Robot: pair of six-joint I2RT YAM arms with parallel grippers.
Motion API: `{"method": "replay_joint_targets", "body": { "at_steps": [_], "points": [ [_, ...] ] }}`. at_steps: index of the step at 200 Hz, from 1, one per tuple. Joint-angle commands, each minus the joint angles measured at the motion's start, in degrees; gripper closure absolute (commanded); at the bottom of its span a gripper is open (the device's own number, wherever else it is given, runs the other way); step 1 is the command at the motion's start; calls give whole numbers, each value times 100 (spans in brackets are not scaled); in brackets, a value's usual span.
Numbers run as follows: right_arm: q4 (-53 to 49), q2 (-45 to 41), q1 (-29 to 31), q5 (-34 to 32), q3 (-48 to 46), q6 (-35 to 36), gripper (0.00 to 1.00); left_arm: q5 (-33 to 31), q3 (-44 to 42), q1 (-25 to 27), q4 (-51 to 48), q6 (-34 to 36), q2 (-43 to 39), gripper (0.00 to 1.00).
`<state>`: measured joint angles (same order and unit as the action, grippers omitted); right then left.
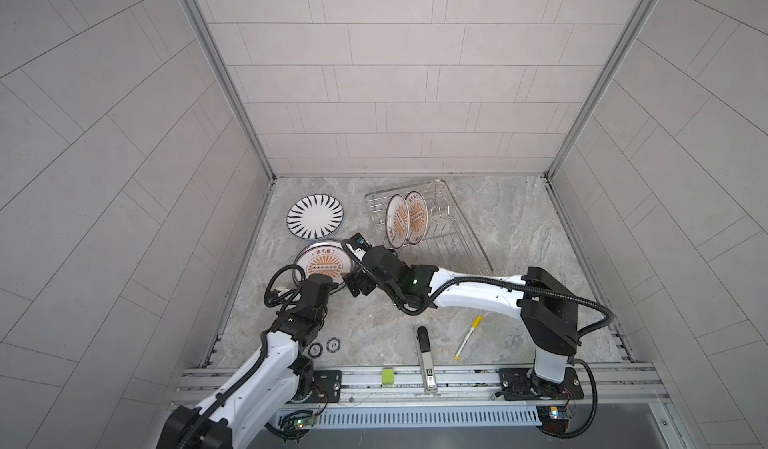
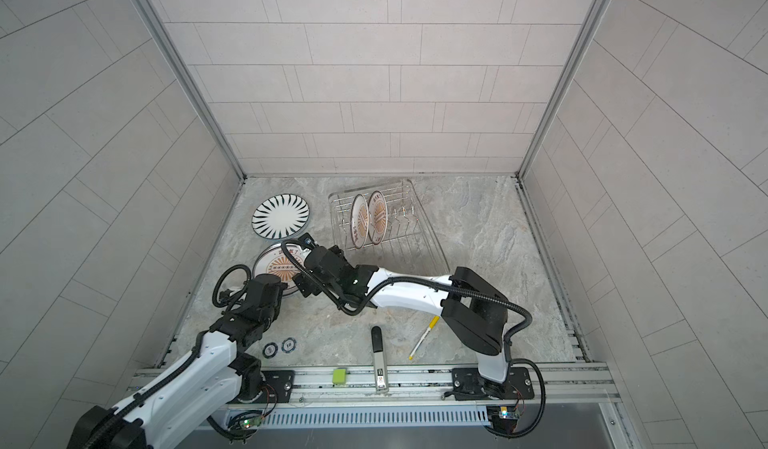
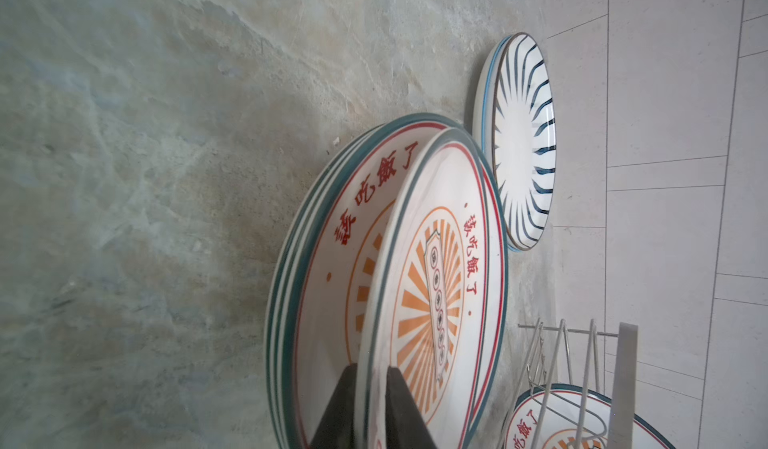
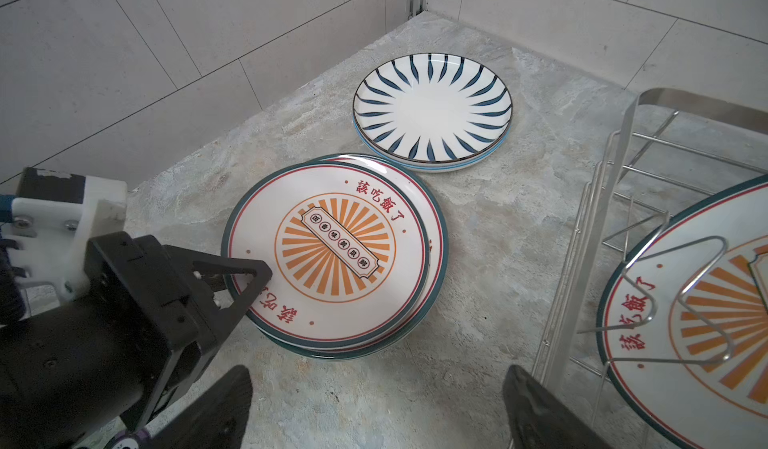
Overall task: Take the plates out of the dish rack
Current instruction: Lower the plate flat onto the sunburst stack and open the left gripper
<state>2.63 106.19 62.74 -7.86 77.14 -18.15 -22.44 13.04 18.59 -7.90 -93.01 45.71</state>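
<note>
Fingers of your left gripper pinch the near rim of the top plate, a round white ceramic plate with green and red rim lines, an orange sunburst and red characters. It lies on a stack of matching plates, left of the silver wire dish rack and apart from it. Your right gripper hovers between stack and rack, its jaws wide apart and empty. Farther back, left of the rack, lie two stacked white striped plates. Two sunburst plates stand on edge in the rack's left end.
</note>
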Motion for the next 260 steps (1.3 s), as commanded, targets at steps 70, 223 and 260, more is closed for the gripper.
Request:
{"method": "replay_joint_targets", "body": {
  "at_steps": [70,223,260],
  "points": [
    [-118,78,37,-161,134,39,4,-455,117,-81,113,204,189,57],
    [238,-196,36,-606,-226,-92,5,-914,240,-96,254,765,285,28],
    [341,-326,24,-634,-370,-110,5,-1181,349,-100,66,943,438,34]
  ]
}}
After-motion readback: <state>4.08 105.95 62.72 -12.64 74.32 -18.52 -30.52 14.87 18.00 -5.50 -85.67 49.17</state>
